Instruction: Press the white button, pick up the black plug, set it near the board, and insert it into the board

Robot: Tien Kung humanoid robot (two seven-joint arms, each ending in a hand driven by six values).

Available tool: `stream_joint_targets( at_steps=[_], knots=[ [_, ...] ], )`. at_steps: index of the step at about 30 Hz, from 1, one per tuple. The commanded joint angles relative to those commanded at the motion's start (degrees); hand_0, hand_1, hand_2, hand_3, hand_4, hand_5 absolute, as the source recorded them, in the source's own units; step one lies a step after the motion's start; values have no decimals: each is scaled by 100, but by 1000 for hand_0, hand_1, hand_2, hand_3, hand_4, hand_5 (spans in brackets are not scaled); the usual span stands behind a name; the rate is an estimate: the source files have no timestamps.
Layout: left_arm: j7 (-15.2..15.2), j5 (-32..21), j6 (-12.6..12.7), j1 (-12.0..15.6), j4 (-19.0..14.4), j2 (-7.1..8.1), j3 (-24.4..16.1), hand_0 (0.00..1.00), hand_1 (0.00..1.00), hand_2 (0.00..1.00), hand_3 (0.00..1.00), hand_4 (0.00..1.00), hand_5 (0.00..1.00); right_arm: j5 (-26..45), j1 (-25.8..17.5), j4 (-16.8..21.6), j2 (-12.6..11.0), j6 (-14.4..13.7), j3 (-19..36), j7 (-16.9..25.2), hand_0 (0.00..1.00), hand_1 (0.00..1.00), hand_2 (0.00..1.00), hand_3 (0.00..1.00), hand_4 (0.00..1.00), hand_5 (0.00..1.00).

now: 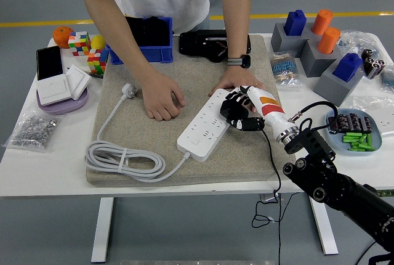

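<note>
A white power strip (206,124) lies diagonally on the beige mat (141,132). Its own white cable (126,160) is coiled at the front left, with its white plug (129,90) lying loose. My right hand (239,112) hovers over the strip's far right end, fingers curled on the black plug (246,123), whose black cord (275,172) hangs over the table edge. Black fingers and plug blend together, so the prongs are hidden. A person's hand (237,82) presses on the strip's far end. The person's other hand (161,101) rests as a fist on the mat.
A blue bin (148,38) and a black device (209,44) stand at the back. Puzzle cubes (80,43), wall switches (61,84) and a bag of screws (31,130) lie left. Grey blocks with blue and orange pegs (320,43) and a blue dish (357,134) sit right.
</note>
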Motion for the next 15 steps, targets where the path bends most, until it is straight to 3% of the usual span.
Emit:
stream_joint_targets(
  at_steps=[15],
  knots=[
    [5,-4,-2,10,0,2,-17,683,675,657,682,537,189,1,66,-163,0,17,-52,-37,483,438,457,557,810,2]
  ],
)
